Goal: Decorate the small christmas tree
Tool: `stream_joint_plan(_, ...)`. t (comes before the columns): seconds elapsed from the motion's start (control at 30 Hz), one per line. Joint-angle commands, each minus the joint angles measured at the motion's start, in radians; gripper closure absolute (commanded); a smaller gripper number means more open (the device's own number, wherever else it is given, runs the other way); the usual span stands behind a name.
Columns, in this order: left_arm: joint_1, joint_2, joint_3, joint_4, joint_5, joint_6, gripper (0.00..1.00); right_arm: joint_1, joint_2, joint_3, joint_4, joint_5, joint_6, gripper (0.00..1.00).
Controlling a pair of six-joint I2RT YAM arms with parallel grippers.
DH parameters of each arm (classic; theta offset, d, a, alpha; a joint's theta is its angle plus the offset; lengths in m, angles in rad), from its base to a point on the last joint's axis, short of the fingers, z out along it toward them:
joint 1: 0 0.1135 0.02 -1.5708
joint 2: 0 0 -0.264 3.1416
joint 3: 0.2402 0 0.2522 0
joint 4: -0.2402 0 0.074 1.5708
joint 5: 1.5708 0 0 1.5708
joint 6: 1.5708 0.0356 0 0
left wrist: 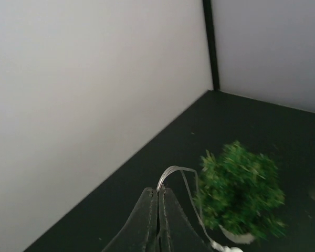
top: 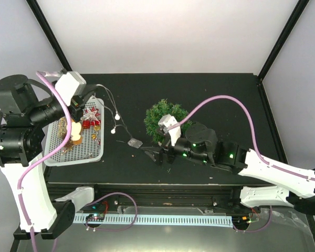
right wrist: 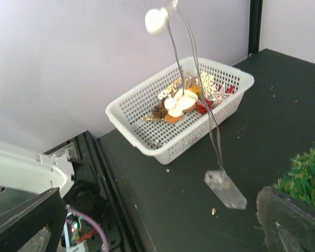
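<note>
The small christmas tree stands in its cream pot mid-table; it also shows at the lower right of the left wrist view and as green needles at the right edge of the right wrist view. My left gripper hovers over the basket, shut on a thin silver light wire. The wire hangs down past white bulbs to a clear battery box hanging above the table. My right gripper stands open and empty, low by the tree's near left side, next to the battery box.
A white mesh basket at the left holds several ornaments: a red-and-white star, a pale figure and gold pieces. It shows again in the right wrist view. White walls and black frame posts bound the table.
</note>
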Motion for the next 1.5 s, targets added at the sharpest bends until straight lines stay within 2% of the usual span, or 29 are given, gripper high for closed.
stream_joint_plan(0.0,-0.089,-0.028,-0.030,-0.116,-0.036,0.074,0.99,0.005,0.065,0.077,0.065,0.041,-0.025,0.01)
stream_joint_plan(0.17,-0.206,-0.010,-0.009,-0.242,-0.085,0.118,0.98,0.007,0.153,0.112,0.095,0.068,-0.030,0.01)
stream_joint_plan(0.3,-0.257,0.005,0.019,-0.324,-0.106,0.145,0.98,0.006,0.216,0.118,0.124,0.074,-0.022,0.03)
stream_joint_plan(0.53,-0.295,-0.003,0.048,-0.395,-0.074,0.150,0.99,0.008,0.326,0.112,0.160,0.131,-0.002,0.03)
stream_joint_plan(0.8,-0.330,-0.039,-0.008,-0.395,-0.057,0.138,0.98,0.013,0.426,0.123,0.203,0.121,0.038,0.04)
stream_joint_plan(1.47,-0.333,-0.092,-0.139,-0.365,-0.095,0.187,0.98,0.034,0.370,0.048,0.132,0.294,0.062,0.03)
